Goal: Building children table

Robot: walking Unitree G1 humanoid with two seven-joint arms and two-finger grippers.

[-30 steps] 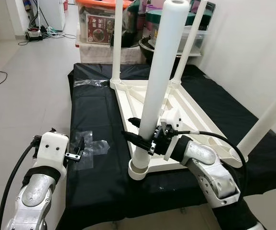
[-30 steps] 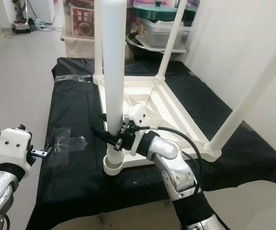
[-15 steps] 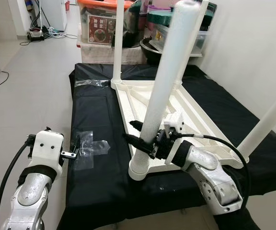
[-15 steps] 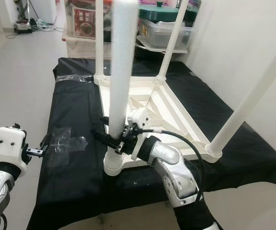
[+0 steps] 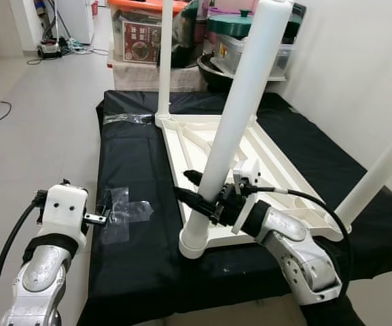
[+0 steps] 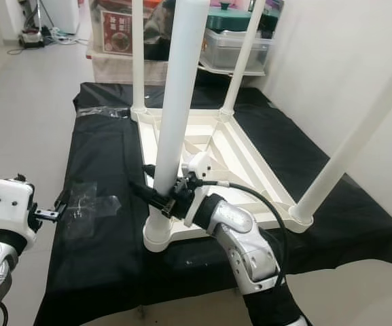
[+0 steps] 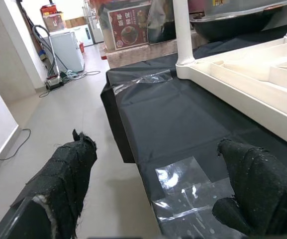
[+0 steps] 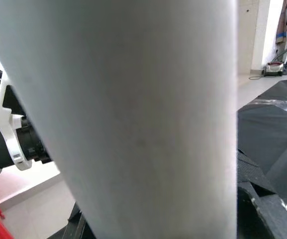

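Off the left edge of the black-covered platform (image 5: pixel 134 258): left gripper (image 5: pixel 106 209), fingers (image 7: pixel 71 172) spread wide, holding nothing, hovering near the platform's near-left corner. Just inboard of it, flat on the black cover: patch of clear tape (image 5: pixel 126 213), wrinkled and shiny. Farther along the left edge, toward the far corner: second strip of clear plastic (image 5: pixel 130 118).

Centre of the platform: upside-down white table top (image 5: pixel 209 146), plastic, ribbed underside facing up, raised rim all round. Near-left corner socket holding a thick white table leg (image 5: pixel 236 115), smooth, round, tilted, its top leaning to the right and away. Right gripper (image 5: pixel 199 192) closed round the lower part of that leg, just above the socket collar, black fingers on either side of the tube.

Far-left corner: thinner-looking white leg (image 5: pixel 164 61) standing upright. Far-right corner: another leg (image 6: pixel 244 58), leaning slightly. Near-right corner: fourth leg (image 6: pixel 359 136), slanting out to the right.

Beyond the far edge: storage boxes (image 5: pixel 141 37) and a dark bowl (image 5: pixel 216 68).
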